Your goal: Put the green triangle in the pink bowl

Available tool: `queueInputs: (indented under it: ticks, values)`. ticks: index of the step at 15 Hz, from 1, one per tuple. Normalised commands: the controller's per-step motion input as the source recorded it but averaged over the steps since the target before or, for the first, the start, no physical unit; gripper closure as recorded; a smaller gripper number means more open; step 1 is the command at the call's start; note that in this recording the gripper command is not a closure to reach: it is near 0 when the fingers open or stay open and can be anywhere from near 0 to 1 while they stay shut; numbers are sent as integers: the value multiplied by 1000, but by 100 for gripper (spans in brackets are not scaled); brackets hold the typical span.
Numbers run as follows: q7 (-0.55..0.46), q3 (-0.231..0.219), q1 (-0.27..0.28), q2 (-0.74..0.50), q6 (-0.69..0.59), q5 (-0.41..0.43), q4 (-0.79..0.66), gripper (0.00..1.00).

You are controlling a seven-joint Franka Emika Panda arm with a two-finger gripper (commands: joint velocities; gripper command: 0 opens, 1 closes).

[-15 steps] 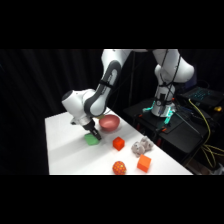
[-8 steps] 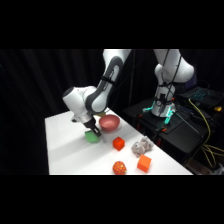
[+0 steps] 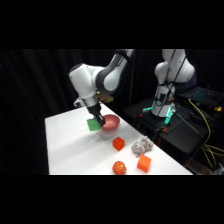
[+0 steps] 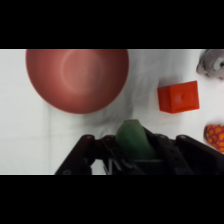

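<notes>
So the green triangle (image 3: 93, 124) is held up off the white bench (image 3: 75, 145), clamped between the jaws of the gripper (image 3: 94, 120). In the side view it hangs just beside the pink bowl (image 3: 111, 122), on the bowl's left edge as seen from that camera, and a bit of bench can be seen under it, so it isn't resting on anything. It's not in the bowl.

From the wrist view the same thing is shown closer: the green triangle (image 4: 132, 139) is pinched in the black linkage of the gripper (image 4: 133, 146) at the bottom of the picture, with its rounded green top sticking out toward the bowl. The pink bowl (image 4: 76, 77) fills the upper left, open side up, and nothing can be seen inside it. The block sits just short of the bowl's rim in that view, with a strip of bench between them.

Other stuff on the bench: a red cube (image 3: 118, 143) is sat near the bowl, also seen right of the gripper in the wrist view (image 4: 178, 97). Further toward the front edge an orange cube (image 3: 144, 163), a red-orange textured ball (image 3: 119, 167) and a small grey lumpy object (image 3: 141, 146) are laid out, well apart from the bowl.
</notes>
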Motion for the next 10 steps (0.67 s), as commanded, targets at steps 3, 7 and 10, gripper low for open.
queueInputs:
  ticks: [3,7,10]
  values:
    - [19,-111,7,-619,328,130,-661,49]
    - [13,-121,-31,-459,299,169,-535,49]
    - [32,-108,-44,-354,266,131,-444,47]
